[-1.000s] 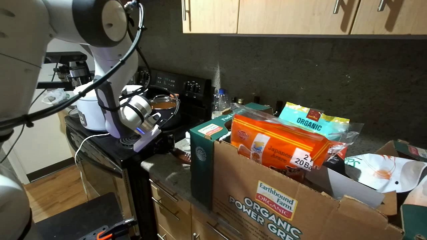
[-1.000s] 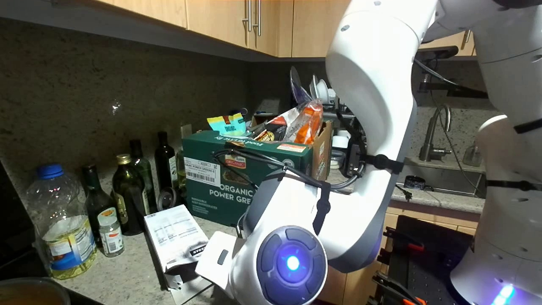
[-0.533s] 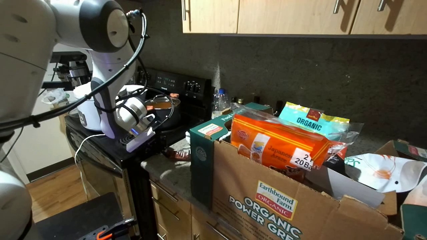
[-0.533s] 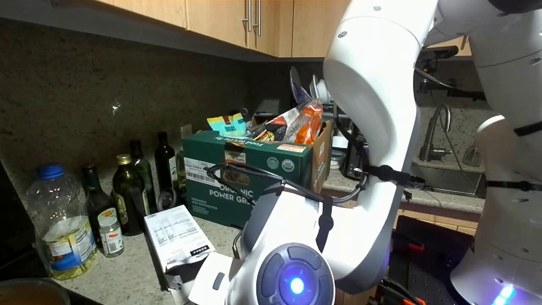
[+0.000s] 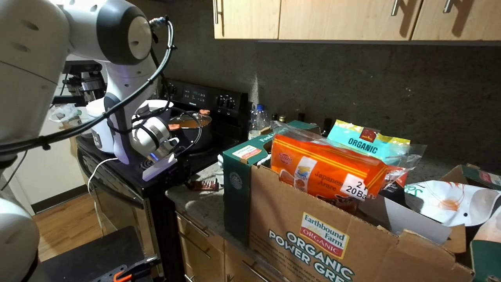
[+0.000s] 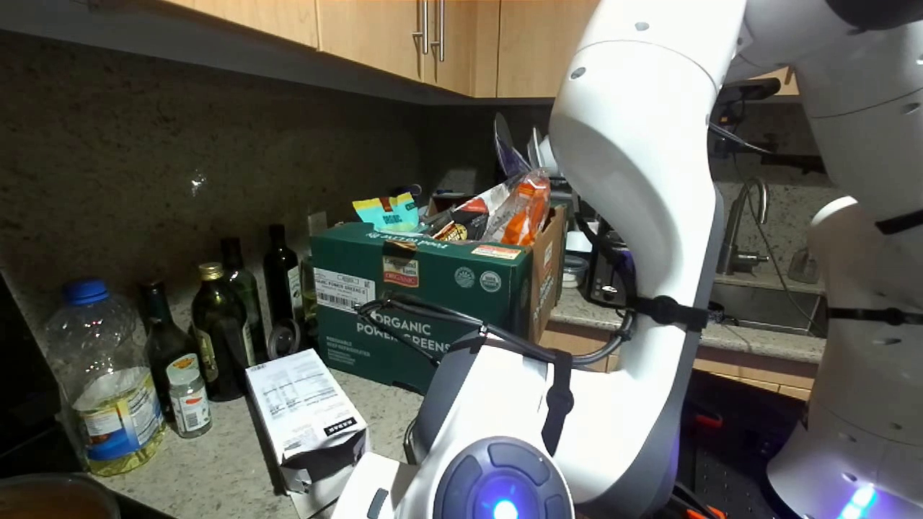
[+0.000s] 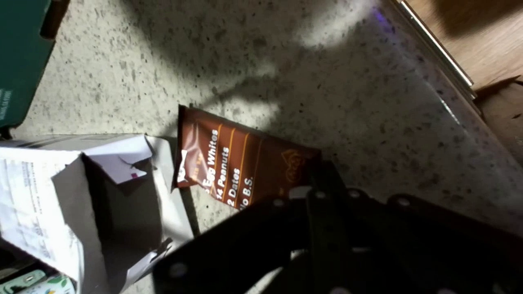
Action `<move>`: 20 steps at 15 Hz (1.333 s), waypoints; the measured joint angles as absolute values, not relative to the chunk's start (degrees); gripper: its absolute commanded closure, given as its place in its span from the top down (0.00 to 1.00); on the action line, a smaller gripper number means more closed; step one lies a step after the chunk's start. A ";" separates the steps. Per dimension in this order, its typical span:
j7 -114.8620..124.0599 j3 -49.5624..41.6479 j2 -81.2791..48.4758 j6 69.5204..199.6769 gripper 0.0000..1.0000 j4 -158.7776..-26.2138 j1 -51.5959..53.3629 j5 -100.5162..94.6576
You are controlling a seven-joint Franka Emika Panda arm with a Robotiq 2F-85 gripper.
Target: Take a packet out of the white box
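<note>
Gripping one end of a brown packet (image 7: 241,155), the fingers (image 7: 331,183) are pressed together over the worktop (image 7: 229,49) in the wrist view. The packet, printed with "Egg Whites", "Peanuts" and "Dates", is outside the white box (image 7: 32,192), just beyond its torn open end; I cannot tell whether it touches the worktop. In an exterior view, the packet shows beside the fingers, between the black stove (image 5: 166,227) and the green carton (image 5: 236,211), where an orange bag (image 5: 332,160) sticks out. In an exterior view, the white box rests on the worktop near the green carton, its open end towards the arm (image 6: 649,180), with dark bottles (image 6: 220,353), a small jar (image 6: 190,411) and a blue-capped bottle (image 6: 119,425) near it.
</note>
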State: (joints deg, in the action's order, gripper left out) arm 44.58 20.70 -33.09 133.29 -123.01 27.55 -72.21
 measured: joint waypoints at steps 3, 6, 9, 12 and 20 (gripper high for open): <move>44.58 20.69 -33.10 133.32 0.00 -123.05 27.63 -71.40; 44.55 20.69 -33.10 133.40 0.34 -123.05 27.53 -70.55; 44.11 20.60 -32.77 133.43 0.55 -123.08 27.25 -70.08; 44.01 20.71 -31.79 134.12 0.78 -123.20 27.21 -69.50; 43.12 22.29 -25.24 135.45 0.87 -125.59 27.66 -65.56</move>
State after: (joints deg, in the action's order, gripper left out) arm 43.12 22.29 -25.24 135.45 -125.59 27.66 -65.56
